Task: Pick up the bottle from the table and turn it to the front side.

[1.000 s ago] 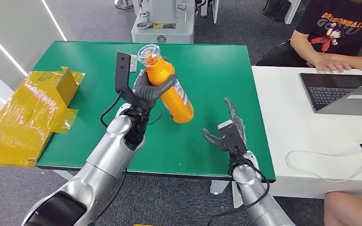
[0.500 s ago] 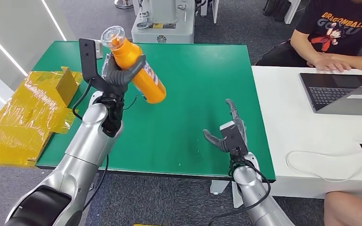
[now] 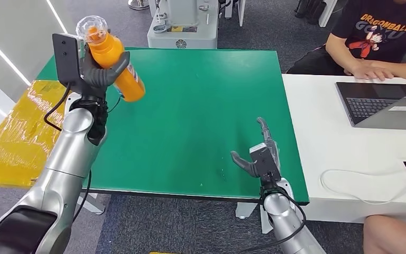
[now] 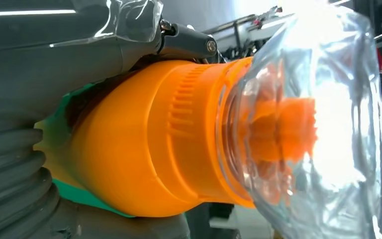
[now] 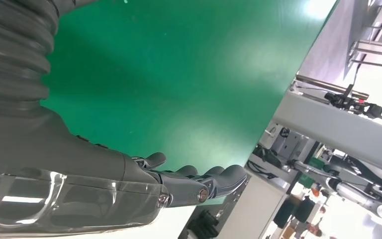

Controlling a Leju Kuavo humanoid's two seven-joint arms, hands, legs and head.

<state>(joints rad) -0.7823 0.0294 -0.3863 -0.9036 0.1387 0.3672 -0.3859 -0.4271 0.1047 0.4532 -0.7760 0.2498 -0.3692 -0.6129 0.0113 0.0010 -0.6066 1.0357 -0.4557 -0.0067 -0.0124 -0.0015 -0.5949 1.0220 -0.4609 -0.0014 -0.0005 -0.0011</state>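
- Two hands in play: nearest, the right hand (image 3: pixel 259 159) sits low over the near edge of the green table (image 3: pixel 206 116), fingers spread, holding nothing.
- Farther back on the left side, the left hand (image 3: pixel 98 74) is wrapped round the orange bottle (image 3: pixel 117 62), lifted off the table, tilted, clear cap (image 3: pixel 91 27) up and away.
- Beyond that, a person's hand (image 3: pixel 370 70) rests by a laptop (image 3: pixel 386 105) on the white desk.

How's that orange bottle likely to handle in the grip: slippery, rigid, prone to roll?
The orange bottle looks like rigid moulded plastic, so it probably won't deform under the left robot hand. Its smooth, glossy, round body may slip or twist in the fingers. The clear cap looks thin, likely the weakest part. Set down on its side on the green table, it would probably roll.
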